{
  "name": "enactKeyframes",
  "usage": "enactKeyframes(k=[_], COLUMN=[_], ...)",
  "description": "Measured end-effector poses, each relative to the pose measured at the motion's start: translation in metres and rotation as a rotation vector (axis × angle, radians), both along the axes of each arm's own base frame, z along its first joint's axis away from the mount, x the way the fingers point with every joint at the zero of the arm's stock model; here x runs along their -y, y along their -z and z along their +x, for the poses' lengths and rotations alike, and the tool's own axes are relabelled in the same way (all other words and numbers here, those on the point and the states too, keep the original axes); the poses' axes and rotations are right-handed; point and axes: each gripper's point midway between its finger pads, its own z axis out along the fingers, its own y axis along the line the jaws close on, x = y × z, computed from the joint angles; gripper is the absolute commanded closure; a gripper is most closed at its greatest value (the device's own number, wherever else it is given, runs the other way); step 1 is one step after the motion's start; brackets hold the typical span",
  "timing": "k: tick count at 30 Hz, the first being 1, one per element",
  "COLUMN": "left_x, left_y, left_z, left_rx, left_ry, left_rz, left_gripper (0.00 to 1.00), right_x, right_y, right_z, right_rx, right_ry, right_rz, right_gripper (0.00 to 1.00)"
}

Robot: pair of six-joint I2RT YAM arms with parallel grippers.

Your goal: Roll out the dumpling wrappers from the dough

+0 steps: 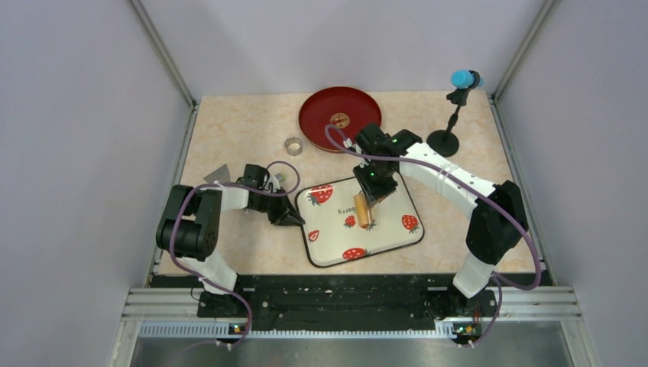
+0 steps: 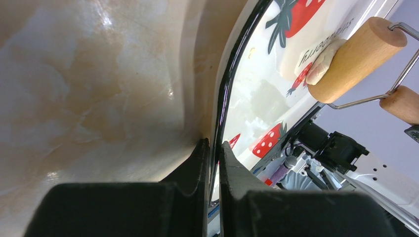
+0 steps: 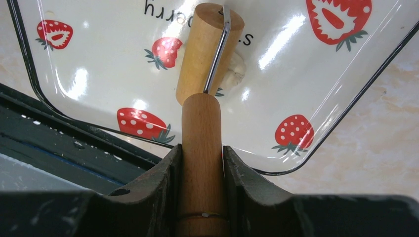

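Observation:
The strawberry tray (image 1: pixel 397 241) lies at the table's middle. My left gripper (image 1: pixel 294 219) is shut on the tray's left rim (image 2: pixel 225 94). My right gripper (image 3: pixel 201 150) is shut on the wooden roller's handle (image 3: pixel 200 143). The roller's drum (image 1: pixel 361 211) lies on the tray over the pale dough (image 3: pixel 236 71). A small part of the dough sticks out beside the drum, also in the left wrist view (image 2: pixel 321 61). No round wrapper shows. A small metal ring (image 1: pixel 292 144) stands at the back left.
A dark red round plate (image 1: pixel 317 126) sits at the back centre. A black stand with a blue-tipped microphone (image 1: pixel 455 115) is at the back right. A grey scraper (image 1: pixel 222 173) lies behind my left arm. Grey walls close in both sides.

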Motion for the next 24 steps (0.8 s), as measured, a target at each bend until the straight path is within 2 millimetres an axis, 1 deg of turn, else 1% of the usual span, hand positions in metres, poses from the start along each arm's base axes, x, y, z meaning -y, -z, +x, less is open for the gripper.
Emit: enactKeyframes(k=[8,12,24], left_x=[0.0,0.0,0.0], left_y=[0.0,0.0,0.0], left_z=[0.0,0.0,0.0], left_rx=[0.0,0.001,0.003], left_ry=[0.0,0.0,0.002], left_rz=[0.0,0.0,-0.004], left_gripper=[1.0,1.0,1.0], right_x=[0.001,0.0,-0.001], right_y=[-0.002,-0.01,-0.019], right_z=[0.002,0.004,0.007], right_rx=[-0.003,0.011,0.028], right_ry=[0.006,0.002,-0.027], right_rz=[0.009,0.02,0.027], right_gripper=[1.0,1.0,1.0])
